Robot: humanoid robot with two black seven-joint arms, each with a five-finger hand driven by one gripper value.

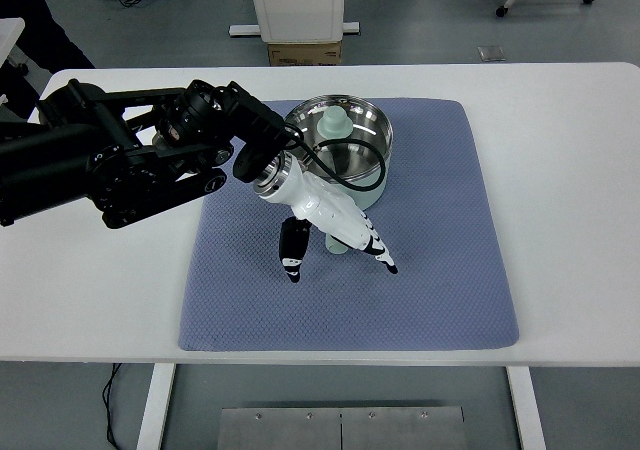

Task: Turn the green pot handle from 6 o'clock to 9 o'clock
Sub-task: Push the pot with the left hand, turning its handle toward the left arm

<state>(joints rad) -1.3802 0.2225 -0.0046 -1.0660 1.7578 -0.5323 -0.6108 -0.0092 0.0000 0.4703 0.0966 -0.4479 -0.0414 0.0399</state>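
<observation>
A pale green pot point(372, 188) with a shiny steel inside stands at the back middle of the mat, and a pale green knob point(333, 122) shows at its far rim. The pot handle point(337, 246) points toward me, about 6 o'clock; only its end shows. My left hand point(342, 270), white with black fingertips, reaches in from the left and hovers over that handle. Its thumb point(292, 255) is left of the handle and its fingers point(378, 252) are right of it, spread out straight. I cannot tell whether they touch the handle. The right arm is out of view.
The pot sits on a blue-grey mat point(430, 270) on a white table point(570, 200). The black left arm point(120, 155) covers the table's left rear. A cardboard box point(304, 53) and a white cabinet stand on the floor behind the table.
</observation>
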